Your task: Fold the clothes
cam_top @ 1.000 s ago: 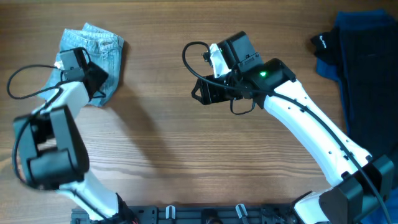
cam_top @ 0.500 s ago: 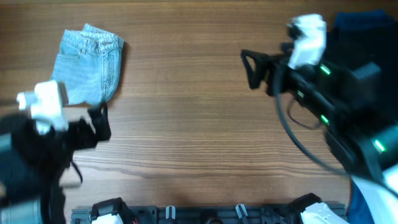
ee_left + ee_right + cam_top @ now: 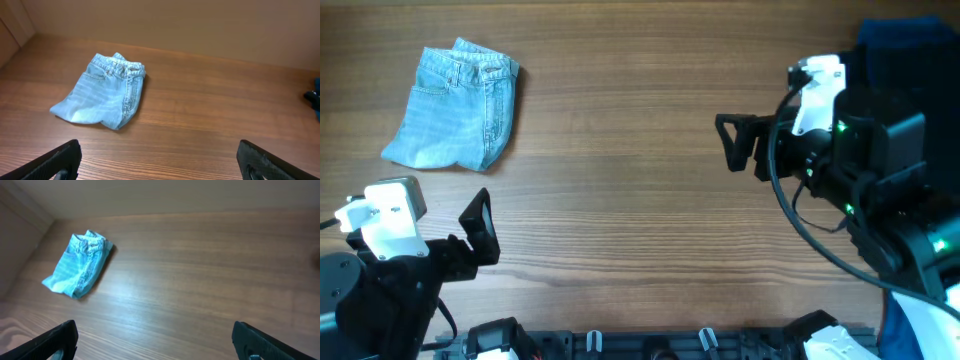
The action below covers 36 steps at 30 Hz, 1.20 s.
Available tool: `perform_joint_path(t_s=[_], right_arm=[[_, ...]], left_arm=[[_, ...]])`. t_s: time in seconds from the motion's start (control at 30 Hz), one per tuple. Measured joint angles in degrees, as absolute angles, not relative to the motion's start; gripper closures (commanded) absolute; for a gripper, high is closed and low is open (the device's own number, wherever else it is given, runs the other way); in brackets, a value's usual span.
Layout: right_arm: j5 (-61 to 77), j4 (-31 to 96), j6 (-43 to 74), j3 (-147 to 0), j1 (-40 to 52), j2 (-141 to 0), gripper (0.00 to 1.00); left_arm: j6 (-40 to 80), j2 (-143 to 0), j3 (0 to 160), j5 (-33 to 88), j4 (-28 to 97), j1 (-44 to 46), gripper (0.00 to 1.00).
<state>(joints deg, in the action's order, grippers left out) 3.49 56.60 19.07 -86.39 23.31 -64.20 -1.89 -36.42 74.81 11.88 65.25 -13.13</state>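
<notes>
Looking down from overhead, the pair of light blue faded denim shorts (image 3: 455,105) sits out around 10 o'clock on the brown wood-grain table (image 3: 620,150). It lies flat as a compact bundle, doubled over on itself, with the waistband end pointing to 12 o'clock and the hem end trailing off toward 7 o'clock. Nothing is touching it.

The left gripper (image 3: 480,228) is down around 8 o'clock, well apart from the shorts, which lie off at its 12 o'clock. From the left wrist camera the gripper (image 3: 160,162) has its two black fingers (image 3: 60,159) spread wide, one in each bottom corner, with only bare wood between them. In that view the shorts (image 3: 102,95) lie up ahead at about 11 o'clock, stitched waistband on the far side.

The right gripper (image 3: 735,148) hangs around 3 o'clock, pointing toward 9 o'clock across the open middle of the table. The right wrist camera tells the same story: the gripper (image 3: 155,341) has its fingers (image 3: 50,340) far apart and gripping nothing, and the shorts (image 3: 77,270) are small and distant at roughly 10 o'clock.

A dark blue cloth (image 3: 910,45) lies at the table's edge around 2 o'clock, partly behind the right arm.
</notes>
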Motion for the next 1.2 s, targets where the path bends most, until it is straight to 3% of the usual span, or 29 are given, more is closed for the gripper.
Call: perform_joint_path(t_s=[0.2, 0.57, 0.8, 1.2], right_arm=[[4.51, 56.60, 26.57, -86.39, 23.31, -68.27, 0.00], [4.54, 56.69, 28.29, -85.23, 23.42, -75.09, 0.00], [4.84, 56.82, 28.29, -84.73, 23.16, -63.51, 0.00], [4.86, 59.02, 28.29, -84.73, 12.99, -45.80, 0.00]], left_arm=[[-1.91, -36.42, 74.81, 11.88, 65.36, -13.13, 0.00], [-1.91, -36.42, 74.81, 11.88, 65.39, -13.13, 0.00], [-1.91, -36.42, 74.81, 11.88, 65.39, -13.13, 0.00], [-1.91, -36.42, 74.78, 11.88, 65.41, -13.13, 0.00]])
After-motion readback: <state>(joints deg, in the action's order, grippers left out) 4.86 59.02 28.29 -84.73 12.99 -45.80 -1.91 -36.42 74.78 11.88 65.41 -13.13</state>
